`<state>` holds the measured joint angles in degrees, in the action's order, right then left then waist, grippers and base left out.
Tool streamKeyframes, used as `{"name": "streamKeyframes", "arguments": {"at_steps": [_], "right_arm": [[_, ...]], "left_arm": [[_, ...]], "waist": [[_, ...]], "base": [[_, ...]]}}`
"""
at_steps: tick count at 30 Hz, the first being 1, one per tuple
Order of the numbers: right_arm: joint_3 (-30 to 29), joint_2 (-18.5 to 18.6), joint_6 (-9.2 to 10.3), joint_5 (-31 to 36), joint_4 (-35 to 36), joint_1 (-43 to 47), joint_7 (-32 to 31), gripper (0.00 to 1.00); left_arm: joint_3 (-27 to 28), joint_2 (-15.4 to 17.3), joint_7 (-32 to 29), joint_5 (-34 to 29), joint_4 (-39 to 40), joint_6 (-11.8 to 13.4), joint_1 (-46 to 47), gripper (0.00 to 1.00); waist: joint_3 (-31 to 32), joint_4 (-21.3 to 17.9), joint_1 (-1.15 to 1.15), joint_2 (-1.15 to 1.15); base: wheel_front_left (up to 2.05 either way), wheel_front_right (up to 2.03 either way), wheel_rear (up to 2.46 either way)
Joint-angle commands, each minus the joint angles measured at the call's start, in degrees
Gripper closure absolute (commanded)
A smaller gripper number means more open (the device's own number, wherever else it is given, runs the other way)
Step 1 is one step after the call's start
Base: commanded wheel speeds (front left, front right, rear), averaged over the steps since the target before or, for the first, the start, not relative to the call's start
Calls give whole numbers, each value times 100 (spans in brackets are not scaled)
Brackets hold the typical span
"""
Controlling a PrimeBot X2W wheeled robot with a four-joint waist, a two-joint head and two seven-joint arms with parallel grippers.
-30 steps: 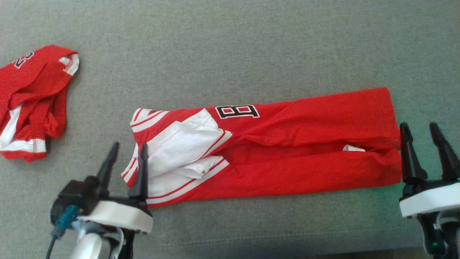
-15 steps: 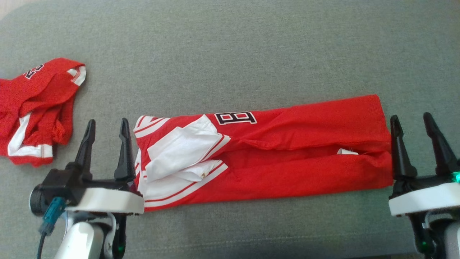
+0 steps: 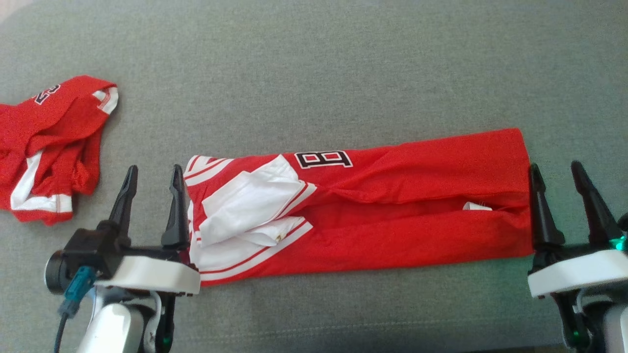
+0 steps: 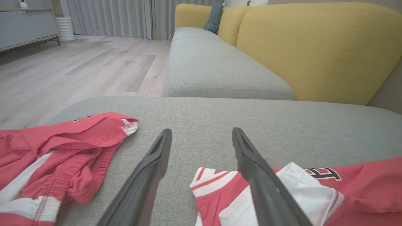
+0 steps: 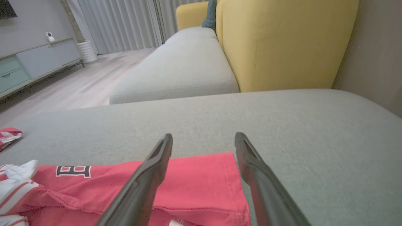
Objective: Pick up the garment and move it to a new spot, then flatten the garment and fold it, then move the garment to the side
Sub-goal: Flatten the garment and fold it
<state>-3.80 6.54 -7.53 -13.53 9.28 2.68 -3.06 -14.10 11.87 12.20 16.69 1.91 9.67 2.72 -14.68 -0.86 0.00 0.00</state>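
Right, we've got a grey cushion (image 3: 314,63) under everything. Across its middle lies the garment (image 3: 392,220), a red jersey w/ white striped trim, folded into a long strip running L to R. A 2nd red garment (image 3: 44,142) sits crumpled at far L, apart from it. Our left gripper (image 3: 154,168) stands just beside the strip's L end, right gripper (image 3: 554,165) at its R end, both w/ jaws spread wide, holding nothing. A black number patch (image 3: 324,159) shows near the strip's top edge.

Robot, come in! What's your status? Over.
Both jaws open, empty, one at each end of jersey. Jersey folded long, flat on couch. Shorts lie off left, not in the way.
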Motion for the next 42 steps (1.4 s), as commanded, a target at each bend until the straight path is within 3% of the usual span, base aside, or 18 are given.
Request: {"name": "streamKeyframes", "arguments": {"at_steps": [1, 10, 15, 28, 29, 30, 32, 33, 42], "right_arm": [[8, 90, 4, -71, -18, -124, -61, 0], [-259, 263, 4, -341, -1162, -471, -174, 0], [-202, 193, 4, -550, -1547, -568, -579, 0], [-118, -169, 4, -855, -919, 16, -2088, 0], [-130, -189, 4, -858, -873, 30, -2128, 6], [-140, -205, 4, -856, -837, 35, -2161, 22], [-158, -229, 4, -848, -785, 26, -2227, 95], [-175, -238, 4, -853, -760, 8, -2241, 100], [-571, -109, 4, -989, -590, -306, -2095, 100]], "left_arm": [[173, 112, 1, -71, 202, 55, 214, 0], [3, 37, 39, -105, 149, -21, 501, 0], [-43, 20, 69, -128, -1, -39, 667, 0], [-29, 55, 129, -128, -135, -2, 795, 0], [-32, 56, 132, -129, -138, 3, 795, 0], [-35, 58, 134, -128, -144, 4, 798, 0], [-41, 64, 139, -122, -159, -2, 816, 0], [-46, 66, 140, -123, -161, -2, 826, 0], [-52, 80, 166, -115, -150, 23, 876, 0]], "waist": [[-76, 8, 0, 0], [-483, 109, 0, 0], [-651, 156, 0, 0], [-768, 112, 0, 0], [-769, 100, 0, 0], [-774, 88, 0, 0], [-784, 73, 0, 0], [-789, 67, 0, 0], [-831, 42, 0, 0]], "base": [[0, 0, 0], [0, 0, 0], [0, 0, 0], [0, 0, 0], [0, 0, 0], [0, 0, 0], [0, 0, 0], [0, 0, 0], [0, 0, 0]]}}
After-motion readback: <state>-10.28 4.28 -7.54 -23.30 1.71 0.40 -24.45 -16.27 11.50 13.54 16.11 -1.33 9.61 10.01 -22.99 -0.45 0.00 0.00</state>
